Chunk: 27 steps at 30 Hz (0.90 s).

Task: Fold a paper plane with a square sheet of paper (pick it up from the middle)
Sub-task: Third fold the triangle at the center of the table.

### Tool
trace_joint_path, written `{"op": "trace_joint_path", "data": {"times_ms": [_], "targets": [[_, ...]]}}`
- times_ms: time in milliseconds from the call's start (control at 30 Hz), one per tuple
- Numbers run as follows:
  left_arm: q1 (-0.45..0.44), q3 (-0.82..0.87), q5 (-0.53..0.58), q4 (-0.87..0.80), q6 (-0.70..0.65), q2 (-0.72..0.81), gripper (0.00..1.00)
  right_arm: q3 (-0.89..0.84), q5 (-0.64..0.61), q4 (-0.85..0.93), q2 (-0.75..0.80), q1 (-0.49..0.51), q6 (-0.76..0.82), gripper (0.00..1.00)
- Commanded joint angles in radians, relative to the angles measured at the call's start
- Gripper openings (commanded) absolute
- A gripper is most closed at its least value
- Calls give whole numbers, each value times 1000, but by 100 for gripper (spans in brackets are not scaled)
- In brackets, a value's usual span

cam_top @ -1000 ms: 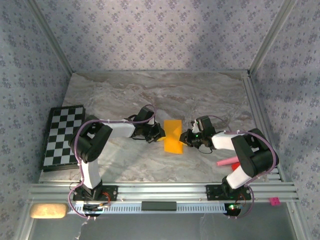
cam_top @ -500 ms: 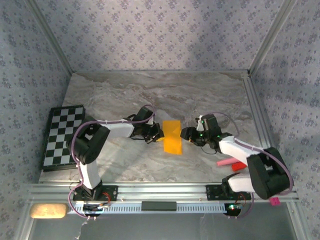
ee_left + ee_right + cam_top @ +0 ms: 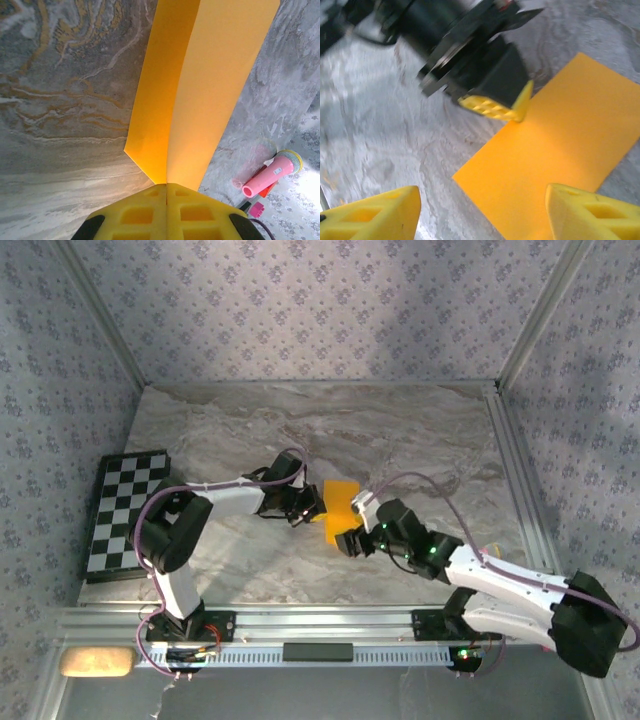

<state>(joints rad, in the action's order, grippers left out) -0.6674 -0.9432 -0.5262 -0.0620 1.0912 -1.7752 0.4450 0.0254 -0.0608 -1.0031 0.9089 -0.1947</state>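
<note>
The overhead camera sits above and behind the arm bases, looking down from afar over the whole marble tabletop (image 3: 400,430). The left wrist camera looks very closely along its own pincer (image 3: 166,187) at the orange paper (image 3: 200,100). The right wrist camera looks down past its own pincer (image 3: 482,205), close to that same paper, which all three views share.

The rectangular sheet of paper (image 3: 338,508) lies at the middle of the desk (image 3: 400,430). The left gripper (image 3: 313,505) is at its left edge and the right gripper (image 3: 348,541) at its near edge. A board (image 3: 125,510) lies on the desk's far left side. A toy microphone lies to the right of the paper.
</note>
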Motion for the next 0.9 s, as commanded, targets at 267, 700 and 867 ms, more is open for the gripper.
{"op": "trace_joint_path", "data": {"times_ms": [267, 700, 867], "targets": [[7, 3, 3, -22, 21, 28, 8, 4, -430, -154, -222, 263, 250, 62], [7, 3, 1, -24, 18, 25, 8, 43, -538, -243, -412, 277, 218, 49], [8, -5, 0, -27, 12, 20, 8, 37, -538, -259, -415, 278, 209, 40]]}}
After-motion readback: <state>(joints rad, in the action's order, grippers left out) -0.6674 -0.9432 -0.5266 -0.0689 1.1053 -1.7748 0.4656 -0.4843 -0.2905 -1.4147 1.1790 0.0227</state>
